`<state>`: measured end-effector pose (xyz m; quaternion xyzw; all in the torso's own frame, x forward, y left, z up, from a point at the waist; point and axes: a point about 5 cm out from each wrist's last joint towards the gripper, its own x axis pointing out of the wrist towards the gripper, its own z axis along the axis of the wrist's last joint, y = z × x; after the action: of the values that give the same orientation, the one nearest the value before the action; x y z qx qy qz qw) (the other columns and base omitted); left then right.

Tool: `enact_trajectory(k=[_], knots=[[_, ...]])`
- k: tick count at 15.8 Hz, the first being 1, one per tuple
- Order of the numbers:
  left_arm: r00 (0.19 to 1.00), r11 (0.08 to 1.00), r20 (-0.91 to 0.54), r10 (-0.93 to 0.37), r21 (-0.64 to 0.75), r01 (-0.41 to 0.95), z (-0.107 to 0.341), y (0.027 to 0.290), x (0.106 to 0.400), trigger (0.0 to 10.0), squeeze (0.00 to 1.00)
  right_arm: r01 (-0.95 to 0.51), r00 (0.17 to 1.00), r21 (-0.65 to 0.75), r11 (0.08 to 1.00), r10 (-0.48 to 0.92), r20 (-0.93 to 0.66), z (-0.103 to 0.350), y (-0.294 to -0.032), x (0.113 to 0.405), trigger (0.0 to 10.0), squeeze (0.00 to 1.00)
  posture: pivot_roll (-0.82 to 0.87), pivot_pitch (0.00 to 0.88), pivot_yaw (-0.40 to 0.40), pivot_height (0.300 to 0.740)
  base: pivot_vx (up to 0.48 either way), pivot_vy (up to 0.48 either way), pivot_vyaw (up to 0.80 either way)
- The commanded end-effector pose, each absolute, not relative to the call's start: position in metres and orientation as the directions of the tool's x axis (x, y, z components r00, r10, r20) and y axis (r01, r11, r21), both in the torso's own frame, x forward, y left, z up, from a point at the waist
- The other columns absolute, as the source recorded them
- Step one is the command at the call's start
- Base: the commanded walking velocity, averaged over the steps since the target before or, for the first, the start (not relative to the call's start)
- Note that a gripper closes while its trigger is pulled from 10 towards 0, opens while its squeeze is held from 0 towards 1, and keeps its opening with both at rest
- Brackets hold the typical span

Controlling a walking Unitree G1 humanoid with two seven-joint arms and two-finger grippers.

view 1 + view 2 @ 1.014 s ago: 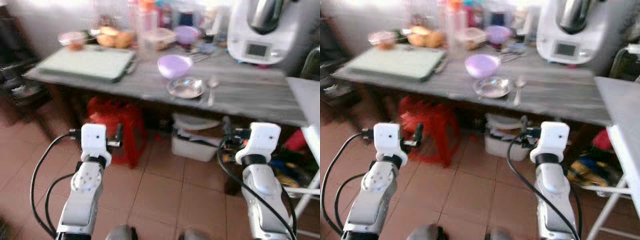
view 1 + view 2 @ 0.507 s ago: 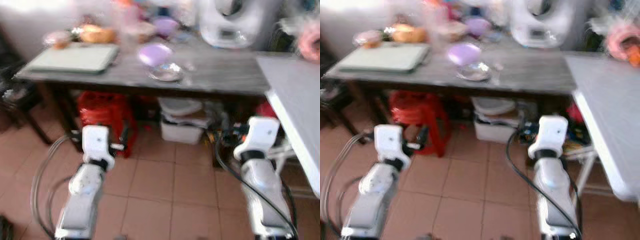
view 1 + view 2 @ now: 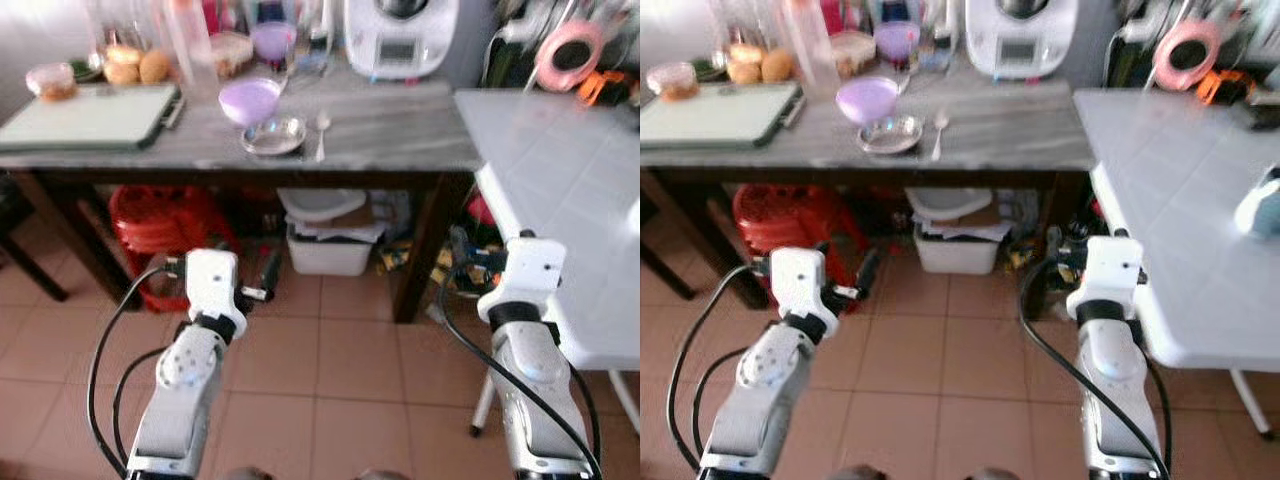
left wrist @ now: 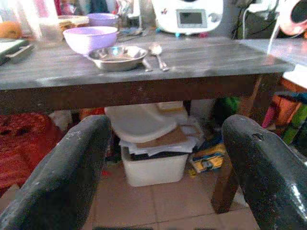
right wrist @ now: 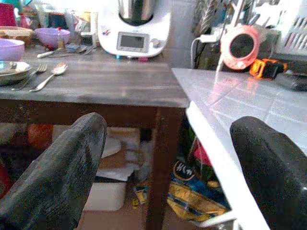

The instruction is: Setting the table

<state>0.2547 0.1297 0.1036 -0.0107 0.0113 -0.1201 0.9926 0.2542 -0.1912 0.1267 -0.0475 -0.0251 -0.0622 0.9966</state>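
Steel plate [image 3: 274, 136] beside purple bowl [image 3: 248, 100].

A shallow round steel dish [image 3: 274, 136] sits upright on the grey wooden table, well ahead of the left gripper [image 4: 163, 158]. A lilac plastic bowl [image 3: 249, 100] touches its far rim; a metal spoon [image 3: 321, 132] lies just beside it.

Head views look down, wrist views level, all sharing wooden table [image 3: 380, 130].

Wide-spread right claw [image 5: 163, 167] before wooden table [image 5: 96, 91] with spoon [image 5: 48, 75], white appliance [image 5: 134, 28].
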Motion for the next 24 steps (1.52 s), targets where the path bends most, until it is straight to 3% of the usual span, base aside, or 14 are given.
enact_trajectory(k=[1, 17, 24], knots=[[0.972, 0.972, -0.014, -0.235, -0.020, 0.234, 0.1057, 0.1338, 0.2543, 10.0, 0.00, 0.115, 0.992, -0.089, 0.989, -0.110, 0.060, 0.1284, -0.1884, 0.2557, 10.0, 0.00, -0.04, 0.000, 0.028, 0.740, 0.000, -0.465, 0.00], [0.970, 0.970, -0.008, -0.243, -0.016, 0.243, 0.1066, 0.1335, 0.2542, 10.0, 0.00, 0.108, 0.992, -0.096, 0.990, -0.102, 0.074, 0.1302, -0.1860, 0.2600, 10.0, 0.00, -0.03, 0.000, 0.032, 0.740, 0.000, -0.459, -0.10], [0.958, 0.958, 0.019, -0.286, -0.024, 0.286, 0.1090, 0.1309, 0.2498, 10.0, 0.00, 0.107, 0.993, -0.122, 0.987, -0.099, 0.069, 0.1293, -0.1864, 0.2603, 10.0, 0.00, -0.03, 0.000, 0.031, 0.740, 0.000, 0.000, 0.23]])
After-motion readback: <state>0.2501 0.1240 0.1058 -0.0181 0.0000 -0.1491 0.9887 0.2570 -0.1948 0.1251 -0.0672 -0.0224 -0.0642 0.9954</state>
